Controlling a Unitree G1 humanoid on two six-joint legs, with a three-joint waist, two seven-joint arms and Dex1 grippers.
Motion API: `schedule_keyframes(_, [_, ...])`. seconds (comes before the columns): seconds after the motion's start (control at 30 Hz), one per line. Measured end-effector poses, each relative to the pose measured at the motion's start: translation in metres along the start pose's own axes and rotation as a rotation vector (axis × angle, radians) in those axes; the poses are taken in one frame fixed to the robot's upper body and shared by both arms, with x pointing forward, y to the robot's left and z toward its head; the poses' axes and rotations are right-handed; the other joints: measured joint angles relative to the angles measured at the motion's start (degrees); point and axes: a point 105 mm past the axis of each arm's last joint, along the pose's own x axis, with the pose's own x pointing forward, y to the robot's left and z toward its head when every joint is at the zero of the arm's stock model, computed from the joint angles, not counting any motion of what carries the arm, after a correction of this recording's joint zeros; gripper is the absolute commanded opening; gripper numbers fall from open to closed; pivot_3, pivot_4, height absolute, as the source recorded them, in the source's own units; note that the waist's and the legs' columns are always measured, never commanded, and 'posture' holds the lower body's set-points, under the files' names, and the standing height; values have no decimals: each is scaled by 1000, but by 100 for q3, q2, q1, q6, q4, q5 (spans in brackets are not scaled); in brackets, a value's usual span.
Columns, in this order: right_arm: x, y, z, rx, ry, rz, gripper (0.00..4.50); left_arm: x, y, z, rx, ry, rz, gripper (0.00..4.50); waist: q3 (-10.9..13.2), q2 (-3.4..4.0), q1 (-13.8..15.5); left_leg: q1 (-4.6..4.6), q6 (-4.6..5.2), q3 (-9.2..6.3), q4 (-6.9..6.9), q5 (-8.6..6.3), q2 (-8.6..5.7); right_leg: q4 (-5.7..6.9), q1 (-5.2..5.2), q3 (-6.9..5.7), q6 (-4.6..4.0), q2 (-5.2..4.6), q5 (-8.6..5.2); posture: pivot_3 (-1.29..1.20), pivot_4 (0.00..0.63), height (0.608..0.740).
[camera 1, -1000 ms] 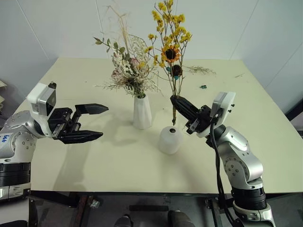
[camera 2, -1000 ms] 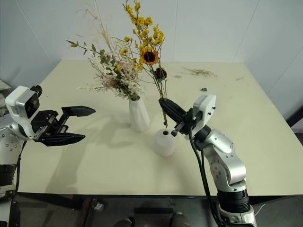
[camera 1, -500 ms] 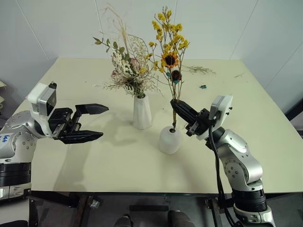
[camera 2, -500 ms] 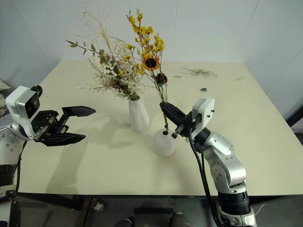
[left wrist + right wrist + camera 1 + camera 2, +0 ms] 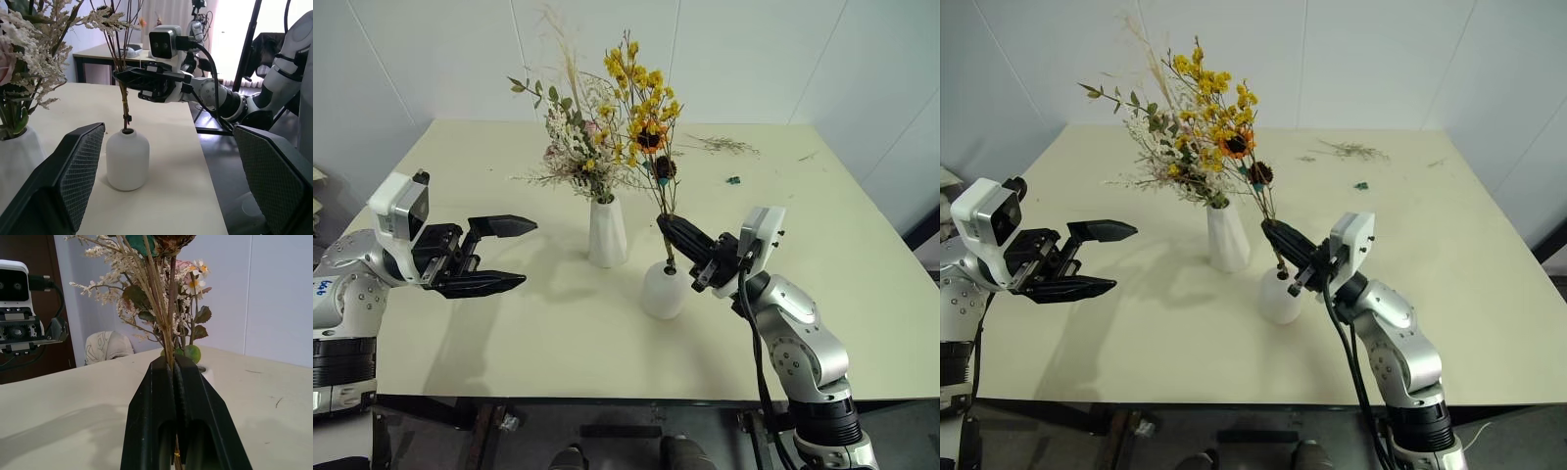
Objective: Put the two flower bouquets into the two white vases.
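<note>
So the right gripper (image 5: pixel 668 227) is clamped tight on the thin brown stems of the yellow bouquet (image 5: pixel 641 98), holding it more or less upright with the blossoms leaning a bit toward 11 o'clock. The stem ends go down into the mouth of the short rounded vase (image 5: pixel 664 290), which sits near the middle of the table (image 5: pixel 842 235); in the left wrist view you can see the stems meeting that little round opening, though I can't really tell how deep they go. The fingers grip the stems just above the vase mouth, not touching the vase itself as far as I can see. The pink rose bouquet (image 5: pixel 576 152) with its white sprigs and green leaves is already standing in the tall cone vase (image 5: pixel 606 233), which is just at 10 o'clock from the short one, close beside it but apart. The two bunches overlap up top, yellow blossoms brushing in among the white sprigs. The left gripper (image 5: pixel 514 256) hangs out over the table at 9 o'clock from the vases, well apart from them, jaws spread wide with nothing in them. A few loose dried twigs (image 5: pixel 724 145) lie on the far side of the table at about 1 o'clock.
</note>
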Motion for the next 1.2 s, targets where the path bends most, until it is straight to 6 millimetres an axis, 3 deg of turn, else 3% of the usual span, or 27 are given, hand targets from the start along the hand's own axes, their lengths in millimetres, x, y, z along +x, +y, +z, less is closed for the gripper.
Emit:
schedule_keyframes(0.9, [3,-10,7,-70,39,-30,52,0,0,-1,-10,1,2,4500,0,0,-1,-2,0,0,-1,0,0,-2,-2,0,-1,0,0,0,150,740])
schedule_keyframes(1.2, [8,-6,19,-77,27,-25,52,0,0,-1,-10,1,2,4500,0,0,0,-2,0,0,-3,0,0,-2,-3,0,-1,0,-1,0,150,740])
